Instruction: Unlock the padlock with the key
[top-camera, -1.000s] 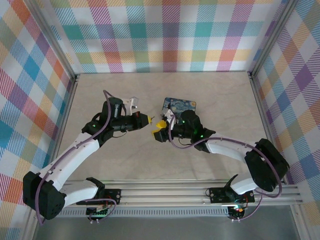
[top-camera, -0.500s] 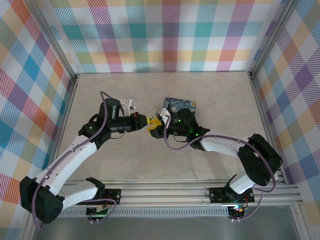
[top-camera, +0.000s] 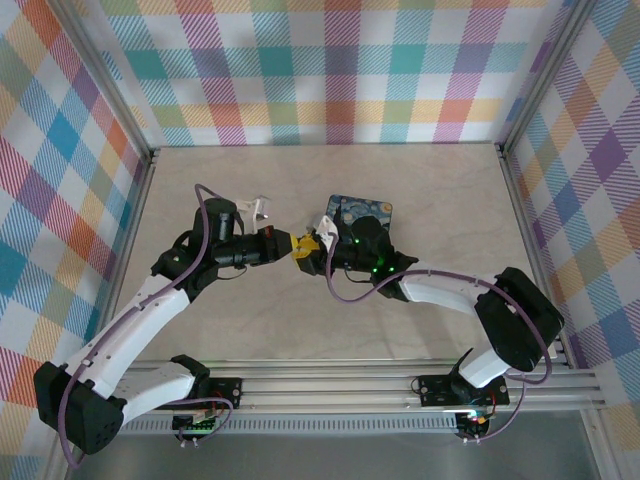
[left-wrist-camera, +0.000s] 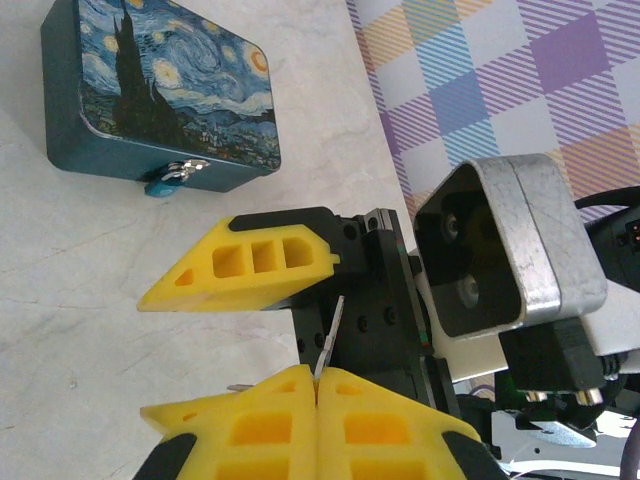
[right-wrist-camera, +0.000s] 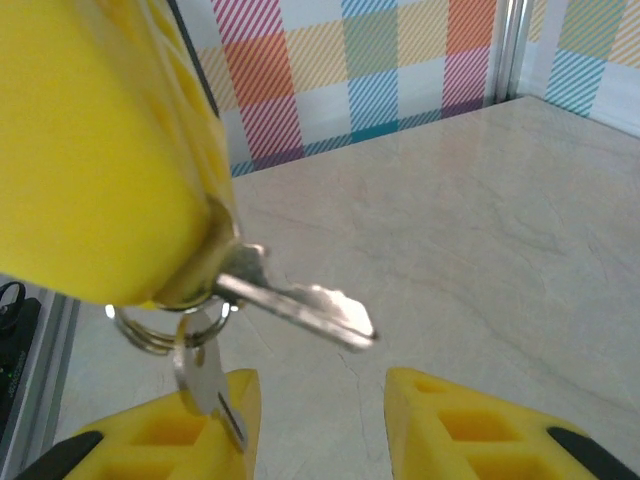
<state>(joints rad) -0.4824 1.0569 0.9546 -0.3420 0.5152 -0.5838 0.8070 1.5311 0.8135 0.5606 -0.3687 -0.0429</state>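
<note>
My left gripper (left-wrist-camera: 318, 386) is shut on the head of the key (left-wrist-camera: 331, 328), whose thin silvery blade pokes up from between the yellow pads. In the right wrist view the key (right-wrist-camera: 300, 300) juts out from the left gripper's fingers (right-wrist-camera: 90, 150). A ring with a second small key (right-wrist-camera: 206, 388) hangs below it. My right gripper (right-wrist-camera: 320, 420) is open, its two yellow fingertips just under the blade and apart from it. From above, left gripper (top-camera: 290, 243) and right gripper (top-camera: 313, 250) meet tip to tip. The padlock (left-wrist-camera: 166, 183), small and blue, hangs on the front of a starry-night box (left-wrist-camera: 170, 90).
The starry-night box (top-camera: 364, 210) sits on the beige table (top-camera: 430, 180) just behind the right wrist. Checked walls and aluminium posts (top-camera: 148, 160) enclose the table on three sides. A metal rail (top-camera: 330, 385) runs along the near edge.
The right gripper has moved left and up to meet the left gripper's tips, and its jaws have narrowed. The left gripper has kept its grip on the key.
</note>
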